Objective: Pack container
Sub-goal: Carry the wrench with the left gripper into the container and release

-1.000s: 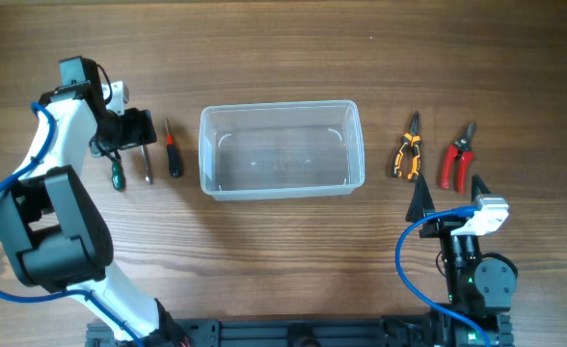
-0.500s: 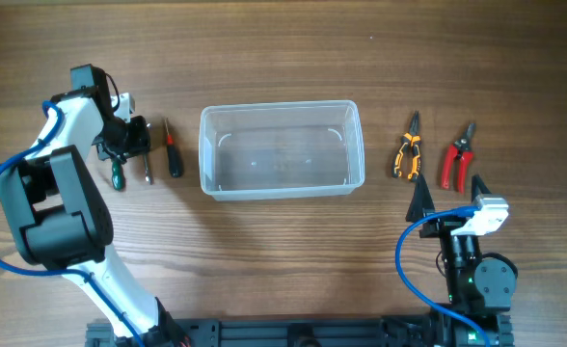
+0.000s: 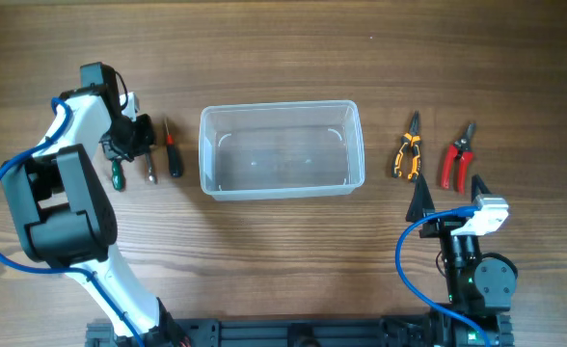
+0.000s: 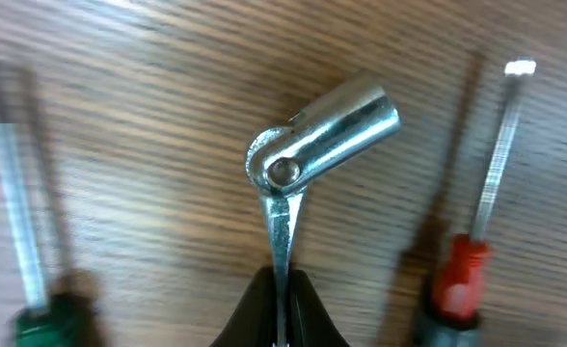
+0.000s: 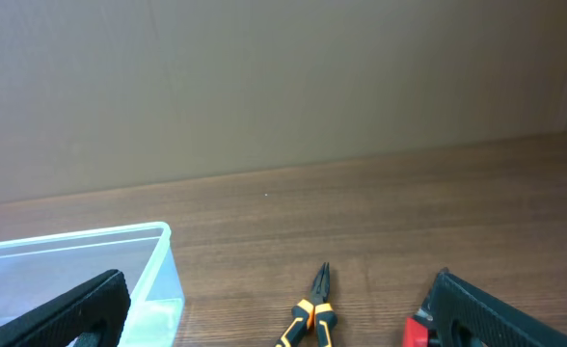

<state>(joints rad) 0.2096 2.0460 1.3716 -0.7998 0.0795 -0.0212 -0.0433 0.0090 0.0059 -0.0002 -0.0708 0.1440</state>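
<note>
The container (image 3: 282,150) sits in the middle of the table (image 3: 283,58), long axis running side to side, with nothing in it that I can see. It lies to the right of my left gripper (image 3: 134,138), with only the red-handled screwdriver (image 3: 173,152) between us, so my left arm is the nearer one for this load. The wrist view shows my left fingers (image 4: 255,308) pressed together on the thin shank of the socket wrench (image 4: 322,135), its hinged head cocked off to one side beyond them. That wrench lies fore and aft, parallel to the container's short wall, between the red-handled screwdriver and the green-handled screwdriver (image 3: 117,175). I judge the coming move to be a lift and a carry rightward over the red handle and the near rim, perhaps turning the wrench to lie along the bin's length. My right gripper (image 3: 447,191) is parked well above the table by its base, fingers spread wide and holding nothing, with the pliers (image 3: 408,154) and red cutters (image 3: 457,164) just ahead of it.
</note>
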